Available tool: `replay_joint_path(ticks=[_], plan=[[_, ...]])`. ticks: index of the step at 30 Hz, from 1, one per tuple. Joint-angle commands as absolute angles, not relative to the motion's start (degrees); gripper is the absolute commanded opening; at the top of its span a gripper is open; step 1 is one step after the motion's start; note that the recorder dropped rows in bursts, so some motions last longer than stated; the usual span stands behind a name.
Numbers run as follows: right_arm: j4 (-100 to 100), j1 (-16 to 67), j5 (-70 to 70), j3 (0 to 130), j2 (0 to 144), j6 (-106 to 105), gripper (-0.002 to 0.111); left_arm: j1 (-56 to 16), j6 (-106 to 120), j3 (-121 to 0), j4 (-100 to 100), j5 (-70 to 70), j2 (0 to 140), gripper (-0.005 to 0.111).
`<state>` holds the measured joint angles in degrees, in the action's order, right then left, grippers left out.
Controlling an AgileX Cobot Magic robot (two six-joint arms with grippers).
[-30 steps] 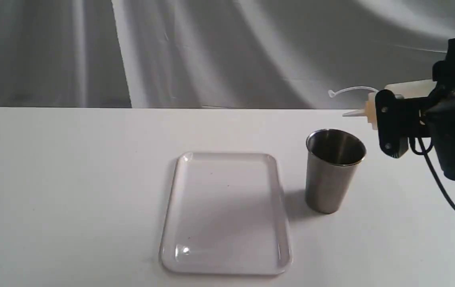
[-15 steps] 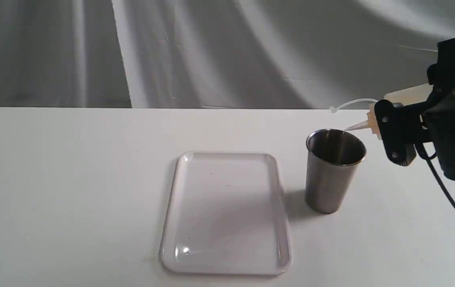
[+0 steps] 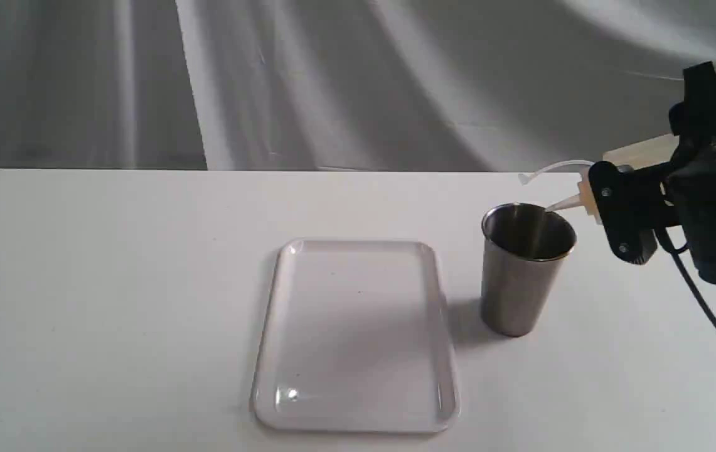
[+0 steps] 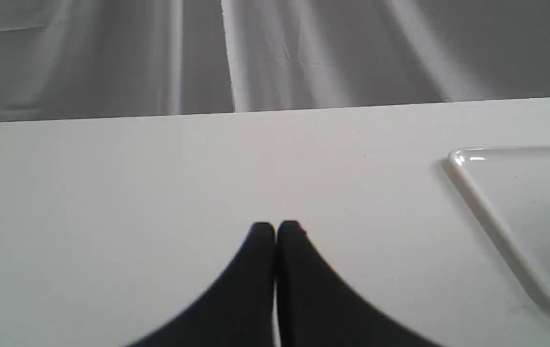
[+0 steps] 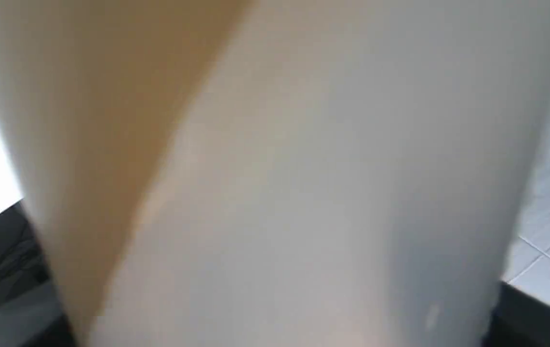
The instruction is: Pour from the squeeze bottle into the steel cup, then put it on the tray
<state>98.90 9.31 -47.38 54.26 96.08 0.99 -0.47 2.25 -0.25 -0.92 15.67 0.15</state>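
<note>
Pouring is probably starting: the right hand (image 3: 618, 201), pinching the squeeze bottle (image 3: 637, 150), is tipping its nozzle (image 3: 561, 204) lower into the steel cup (image 3: 524, 270).

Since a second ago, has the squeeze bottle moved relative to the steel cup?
Yes. The squeeze bottle has tipped nozzle-down and lowered; its tip, earlier clear above the rim of the steel cup, now sits at that rim. Cup unmoved.
</note>
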Motion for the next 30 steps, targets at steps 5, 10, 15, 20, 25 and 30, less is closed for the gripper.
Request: replay_joint_path(ticks=[5,10,15,20,25,30], plan=[[99.95,9.55,-48.04,54.76,95.58,0.31,0.0,-0.82,2.12,0.0,-0.96,15.24,0.0,0.0],[99.95,9.78,-48.16,54.76,95.58,0.0,0.0,-0.82,1.98,0.0,-0.96,15.24,0.0,0.0],[99.95,9.78,-48.16,54.76,95.58,0.0,0.0,-0.82,1.98,0.0,-0.96,15.24,0.0,0.0],[99.95,9.78,-48.16,54.76,95.58,0.0,0.0,-0.82,1.98,0.0,-0.96,15.24,0.0,0.0],[99.95,9.78,-48.16,54.76,95.58,0.0,0.0,-0.82,2.09,0.0,-0.96,15.24,0.0,0.0],[99.95,9.78,-48.9,54.76,95.58,2.4,0.0,-0.82,2.09,0.0,-0.96,15.24,0.0,0.0]])
